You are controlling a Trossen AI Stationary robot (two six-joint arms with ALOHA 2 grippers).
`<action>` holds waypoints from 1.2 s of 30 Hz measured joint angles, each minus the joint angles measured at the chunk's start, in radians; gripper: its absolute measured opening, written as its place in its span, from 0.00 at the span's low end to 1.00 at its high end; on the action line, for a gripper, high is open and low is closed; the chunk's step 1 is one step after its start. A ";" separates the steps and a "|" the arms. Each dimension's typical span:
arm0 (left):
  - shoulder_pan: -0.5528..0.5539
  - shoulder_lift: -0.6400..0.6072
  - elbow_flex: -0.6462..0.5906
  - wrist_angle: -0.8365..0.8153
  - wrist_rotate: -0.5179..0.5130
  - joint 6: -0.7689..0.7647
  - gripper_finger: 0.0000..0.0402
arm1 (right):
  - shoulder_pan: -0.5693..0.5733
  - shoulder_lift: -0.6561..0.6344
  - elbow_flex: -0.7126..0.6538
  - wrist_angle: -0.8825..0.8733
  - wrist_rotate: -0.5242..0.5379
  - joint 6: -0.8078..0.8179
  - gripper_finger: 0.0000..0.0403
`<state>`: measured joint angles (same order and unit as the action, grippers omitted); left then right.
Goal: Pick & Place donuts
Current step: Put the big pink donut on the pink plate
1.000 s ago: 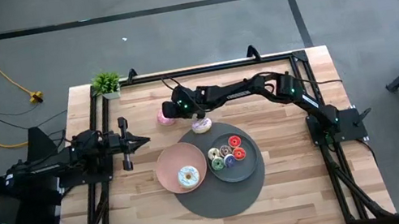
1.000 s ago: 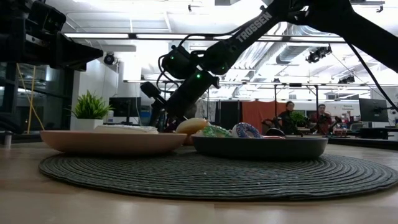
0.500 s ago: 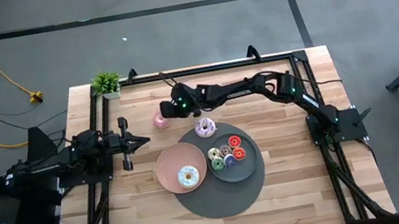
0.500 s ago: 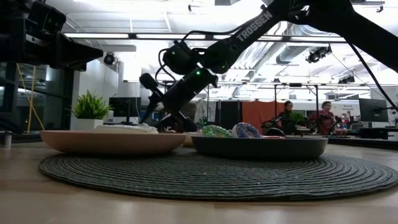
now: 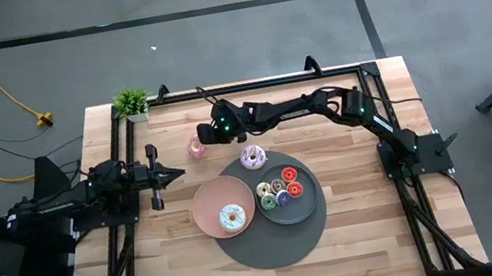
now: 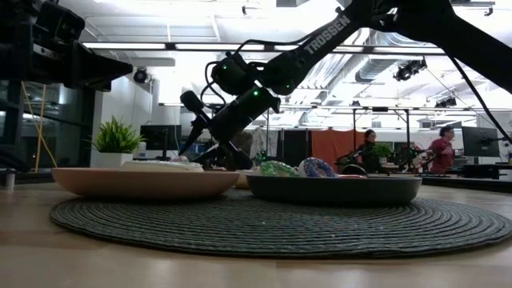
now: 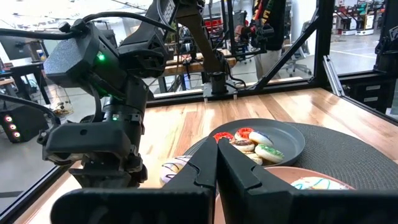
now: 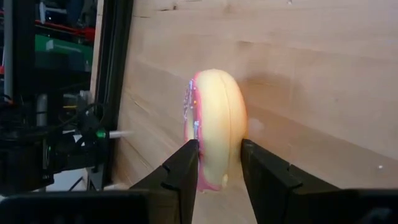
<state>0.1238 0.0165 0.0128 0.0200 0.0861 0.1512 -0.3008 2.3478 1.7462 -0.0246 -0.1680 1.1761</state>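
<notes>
Clamping the pink-iced donut (image 8: pixel 214 127) by its two faces, your right gripper (image 5: pixel 199 146) sits upper-centre of the high view, while your left gripper (image 5: pixel 174 174), jaws together, waits at left.

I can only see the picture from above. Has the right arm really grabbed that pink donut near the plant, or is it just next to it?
Observer: It has grabbed it. The right wrist view shows the right gripper with its jaws pressed on both faces of the pink donut.
Operator: Is the donut lying flat?
Observer: No, it is held at a tilt, with its pink icing facing up.
Operator: What about the other arm?
Observer: The left gripper has its jaws shut on nothing.
</notes>
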 joint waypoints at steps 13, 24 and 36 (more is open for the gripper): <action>0.000 0.000 0.000 0.000 0.000 0.000 0.00 | 0.000 -0.001 0.000 -0.019 0.000 -0.007 0.23; 0.000 0.000 0.000 0.000 0.000 0.000 0.00 | 0.000 -0.001 0.000 -0.016 0.002 -0.019 0.10; 0.000 0.000 0.000 0.000 0.000 0.000 0.00 | -0.001 -0.003 0.000 0.044 -0.007 -0.031 0.06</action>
<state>0.1239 0.0166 0.0128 0.0200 0.0862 0.1511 -0.3016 2.3452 1.7462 0.0191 -0.1749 1.1448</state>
